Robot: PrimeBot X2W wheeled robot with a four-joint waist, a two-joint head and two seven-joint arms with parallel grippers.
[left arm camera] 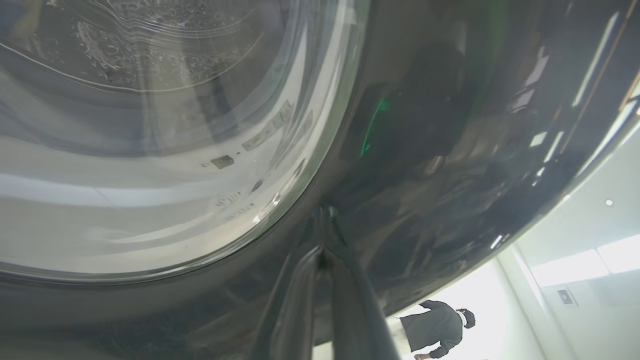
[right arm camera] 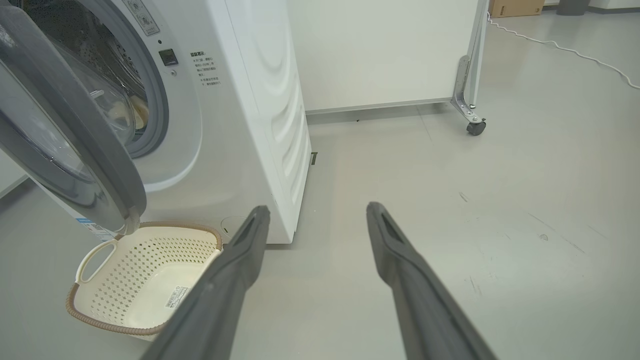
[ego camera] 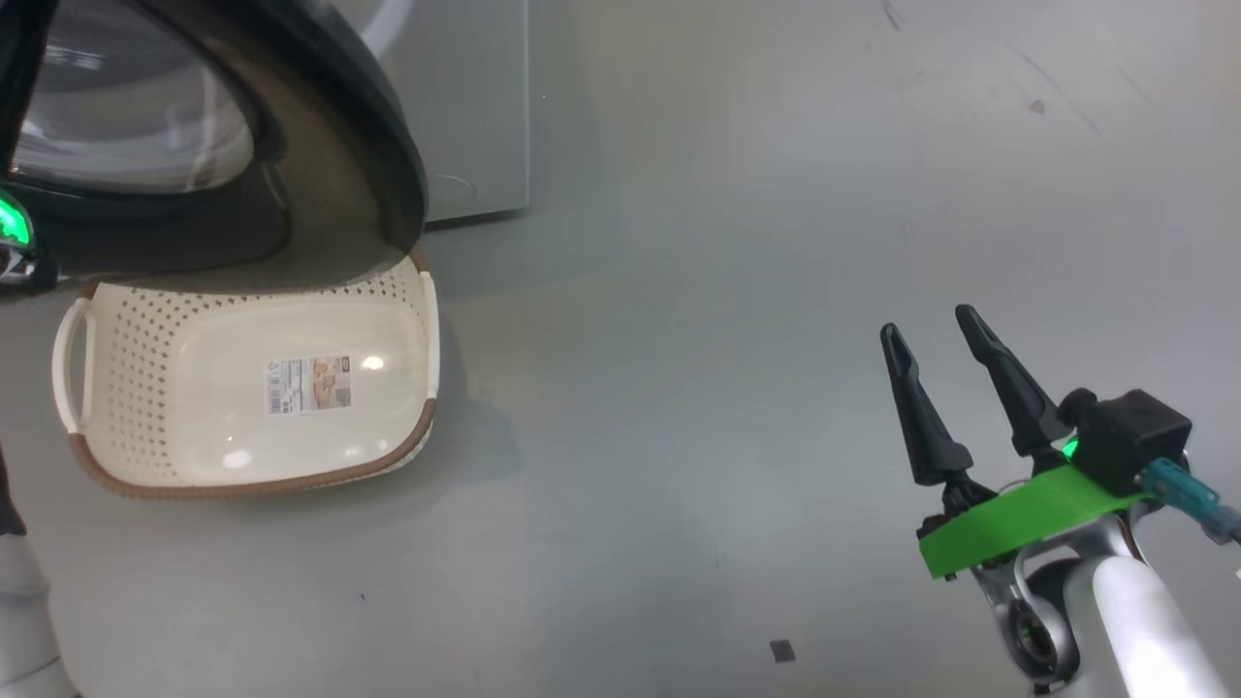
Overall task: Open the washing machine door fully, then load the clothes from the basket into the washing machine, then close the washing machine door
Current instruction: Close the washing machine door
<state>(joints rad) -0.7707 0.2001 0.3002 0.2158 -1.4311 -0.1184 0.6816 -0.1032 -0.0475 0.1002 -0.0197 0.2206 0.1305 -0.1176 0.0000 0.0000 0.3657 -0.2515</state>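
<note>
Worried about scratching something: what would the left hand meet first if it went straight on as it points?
The washing machine door: its black frame beside the glass, which the left hand seems to touch.

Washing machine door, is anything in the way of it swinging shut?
Nothing visible blocks the gap between the washing machine door and the washing machine. The empty basket sits on the floor under the door's lower edge, seemingly below its swing. The left hand, shut, touches the door's black frame.

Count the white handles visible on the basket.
2: one handle at the basket's left end in the head view, the other at its right end, below the washing machine door.
</note>
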